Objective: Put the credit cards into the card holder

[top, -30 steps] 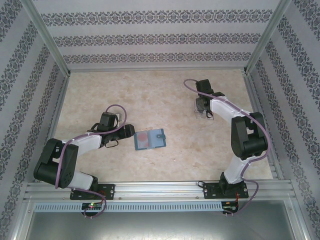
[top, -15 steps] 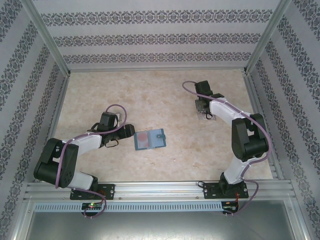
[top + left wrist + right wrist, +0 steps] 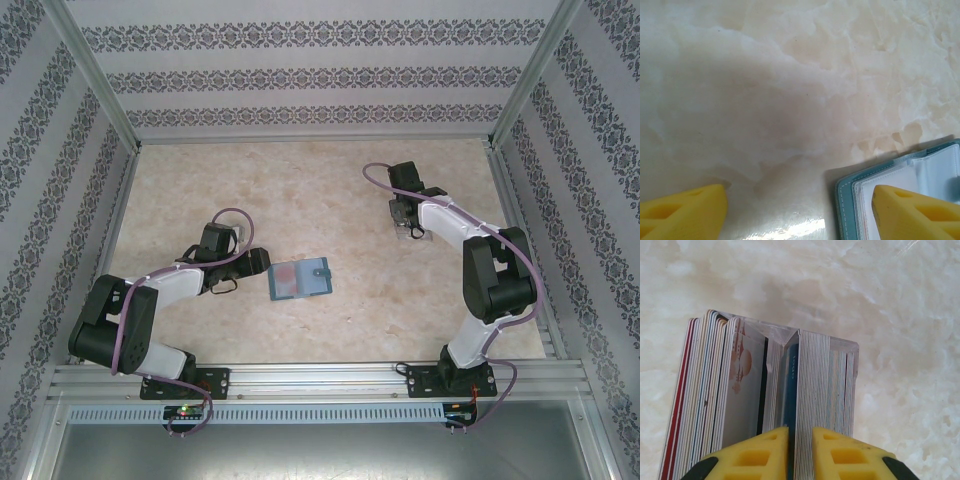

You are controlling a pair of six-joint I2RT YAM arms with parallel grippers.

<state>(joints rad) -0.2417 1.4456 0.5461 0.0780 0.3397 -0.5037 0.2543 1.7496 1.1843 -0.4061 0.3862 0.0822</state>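
Where the top view looks down, the marbled beige surface (image 3: 330,190) lies between walls (image 3: 300,75) papered in patterned stripes; the card holder (image 3: 299,280) lies open near its middle, a red card (image 3: 286,277) inside, just beside the left hand (image 3: 258,263). From the left wrist, the fingers (image 3: 685,212) stand wide apart — one over the holder's corner. From the right wrist, the right hand (image 3: 800,455) is narrow, closing around a blue card (image 3: 791,385) in the clear stand (image 3: 785,336).
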